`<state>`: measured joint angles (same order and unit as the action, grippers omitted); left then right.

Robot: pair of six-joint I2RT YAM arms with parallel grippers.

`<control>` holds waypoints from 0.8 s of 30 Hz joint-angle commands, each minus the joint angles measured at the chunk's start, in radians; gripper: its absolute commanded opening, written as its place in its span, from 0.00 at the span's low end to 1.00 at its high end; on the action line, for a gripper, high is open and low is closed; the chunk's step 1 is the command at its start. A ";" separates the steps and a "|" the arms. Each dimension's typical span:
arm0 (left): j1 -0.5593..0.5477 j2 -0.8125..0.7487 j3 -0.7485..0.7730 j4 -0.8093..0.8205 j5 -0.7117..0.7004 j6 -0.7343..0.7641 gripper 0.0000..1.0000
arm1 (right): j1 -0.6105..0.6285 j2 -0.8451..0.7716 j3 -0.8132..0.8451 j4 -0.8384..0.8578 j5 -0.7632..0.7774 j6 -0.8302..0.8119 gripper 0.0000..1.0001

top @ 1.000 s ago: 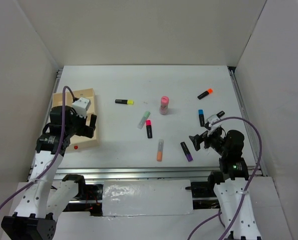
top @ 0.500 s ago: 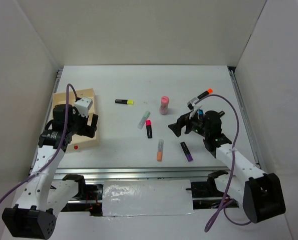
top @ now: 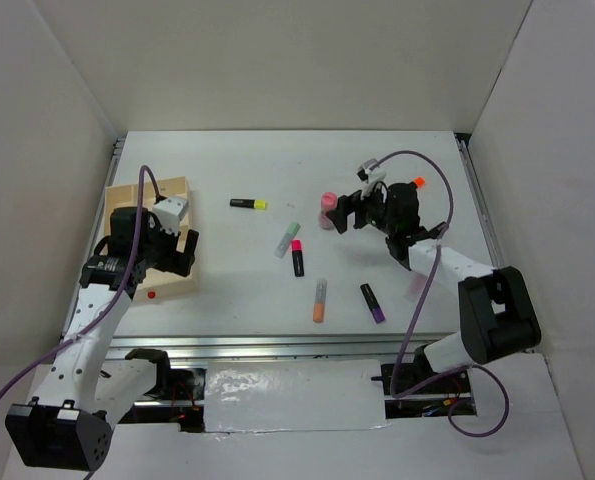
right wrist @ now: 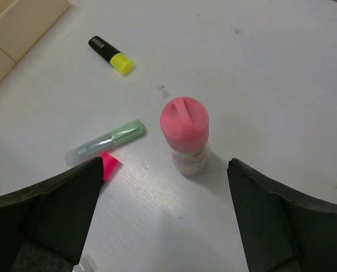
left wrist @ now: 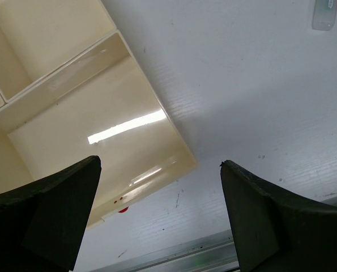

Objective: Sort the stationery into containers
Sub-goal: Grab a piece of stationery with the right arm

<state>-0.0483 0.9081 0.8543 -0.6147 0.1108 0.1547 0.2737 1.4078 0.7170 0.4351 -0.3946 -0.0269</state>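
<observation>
The tan wooden tray [top: 163,184] sits at the left, and its compartments show empty in the left wrist view [left wrist: 72,73]. My left gripper [top: 184,250] is open and empty over the tray's near right corner [left wrist: 160,187]. My right gripper [top: 343,214] is open and empty just beside a small bottle with a pink cap [top: 327,207], which stands upright [right wrist: 185,136]. It stands just beyond the gap between the fingers [right wrist: 165,173]. A yellow-capped black marker [top: 248,203], a pale green one [top: 287,239] and a pink-capped black one [top: 297,258] lie mid-table.
A pastel orange marker [top: 319,300] and a purple-capped one [top: 372,302] lie nearer the front. An orange-capped marker [top: 413,184] lies behind my right arm. The tray's red dot [top: 152,295] shows on its near rim. White walls enclose the table.
My right arm has swung from the near right of the table forward and left, up to the upright pink-capped bottle. My left arm has barely shifted over the tray.
</observation>
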 commanded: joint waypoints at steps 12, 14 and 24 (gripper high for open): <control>0.004 0.006 0.008 0.007 0.023 0.020 0.99 | 0.039 0.250 0.240 -0.002 -0.006 -0.071 0.94; 0.004 0.008 0.008 0.006 0.024 0.022 0.99 | 0.039 0.267 0.266 -0.015 -0.003 -0.068 0.94; 0.004 0.015 0.008 0.004 0.039 0.026 0.99 | 0.044 0.330 0.317 -0.093 0.005 -0.064 0.90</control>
<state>-0.0483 0.9279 0.8543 -0.6224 0.1226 0.1585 0.3054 1.7191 0.9901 0.3725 -0.3958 -0.0795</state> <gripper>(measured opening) 0.993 0.902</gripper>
